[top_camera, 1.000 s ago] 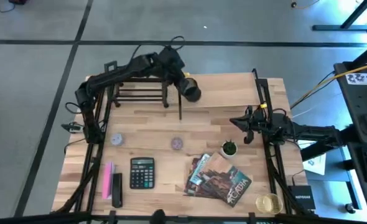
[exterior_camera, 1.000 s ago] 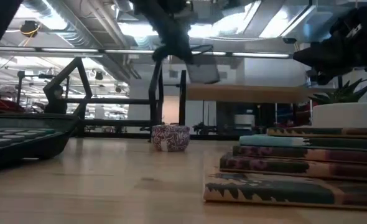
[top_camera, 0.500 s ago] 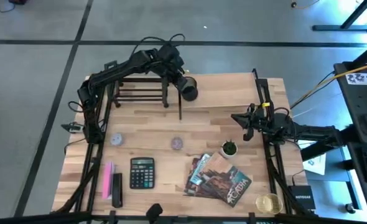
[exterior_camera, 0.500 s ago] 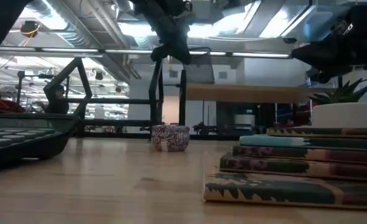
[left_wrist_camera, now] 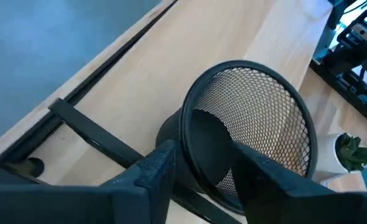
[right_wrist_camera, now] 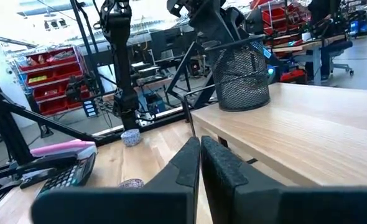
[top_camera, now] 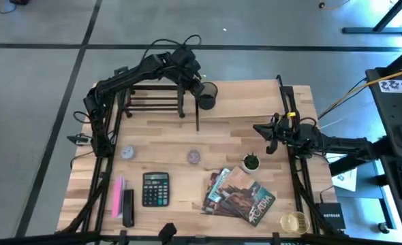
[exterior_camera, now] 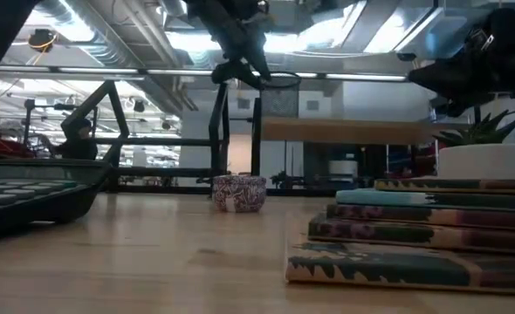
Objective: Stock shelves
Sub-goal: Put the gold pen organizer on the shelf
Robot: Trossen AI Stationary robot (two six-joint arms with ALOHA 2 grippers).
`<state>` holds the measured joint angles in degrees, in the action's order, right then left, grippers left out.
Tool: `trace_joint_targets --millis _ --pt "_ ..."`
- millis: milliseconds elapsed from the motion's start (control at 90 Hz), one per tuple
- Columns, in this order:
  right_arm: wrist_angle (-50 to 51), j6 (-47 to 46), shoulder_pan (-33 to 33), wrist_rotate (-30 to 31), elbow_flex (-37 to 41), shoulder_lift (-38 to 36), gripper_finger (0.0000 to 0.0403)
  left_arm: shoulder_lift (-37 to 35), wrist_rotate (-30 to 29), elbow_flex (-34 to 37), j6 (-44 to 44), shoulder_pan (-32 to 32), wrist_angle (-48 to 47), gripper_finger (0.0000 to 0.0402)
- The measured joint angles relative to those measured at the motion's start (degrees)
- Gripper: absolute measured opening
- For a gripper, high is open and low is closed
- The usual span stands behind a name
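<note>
A black mesh cup [top_camera: 206, 94] stands almost upright at the left end of the light-wood shelf board [top_camera: 255, 102], its round mouth [left_wrist_camera: 246, 124] facing up. My left gripper [top_camera: 198, 86] reaches in from the far left and is open around the cup's rim. The black metal-bar rack [top_camera: 153, 102] stands to the left of the board. My right gripper [top_camera: 266, 139] hangs shut at the table's right side, above a small potted plant [top_camera: 251, 162], and holds nothing. My left gripper has let go of the mesh cup, with one finger [left_wrist_camera: 258, 180] inside the cup and the other [left_wrist_camera: 155, 174] outside its wall. The fingers slant down from above. The cup's base [right_wrist_camera: 239, 107] rests on the board's surface.
On the tabletop lie a calculator [top_camera: 155, 188], a fanned pile of books [top_camera: 242, 196], a pink and a black bar [top_camera: 122, 199], two small patterned bowls [top_camera: 194, 157] [top_camera: 127, 153] and a gold mesh dish [top_camera: 293, 221]. Black frame posts [top_camera: 286, 102] run along both sides.
My left gripper has drawn slightly toward the table's far left and turned, letting go of the cup. The mesh cup has gone from tilted, mouth toward the side, to nearly upright over the board's left end.
</note>
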<state>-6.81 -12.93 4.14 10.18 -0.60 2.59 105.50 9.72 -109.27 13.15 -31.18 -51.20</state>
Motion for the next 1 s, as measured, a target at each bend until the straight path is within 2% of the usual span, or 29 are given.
trace_joint_targets --millis 156,300,433,622,700,822,1000 --pt "1.1 2.8 0.0 -0.8 -4.3 0.0 0.0012 -2.9 -0.8 0.0 -0.1 0.3 -0.8 0.0139" --pt "7.3 4.3 0.0 -5.0 -10.7 1.8 0.005 -6.4 -2.9 0.0 -1.6 2.5 -3.5 0.0139" --pt "11.5 4.3 0.0 -14.4 -17.6 8.4 0.0094 -9.9 -12.0 0.0 -3.1 7.8 -7.0 0.0139" --pt "19.3 1.7 -0.8 -24.4 -29.6 24.5 0.0139 -13.7 -26.9 0.0 -2.0 18.3 -11.4 0.0137" --pt "25.3 2.1 -3.9 -26.4 -35.2 31.8 0.0148 -14.0 -31.6 0.0 -0.5 22.8 -13.7 0.0137" --pt "32.2 2.4 -13.0 -26.9 -44.8 42.2 0.0151 -14.2 -38.9 0.8 3.4 29.7 -17.5 0.0137" --pt "48.1 -5.2 -28.7 -21.2 -58.1 56.8 0.0151 -14.4 -46.8 4.8 9.8 39.0 -20.4 0.0137"
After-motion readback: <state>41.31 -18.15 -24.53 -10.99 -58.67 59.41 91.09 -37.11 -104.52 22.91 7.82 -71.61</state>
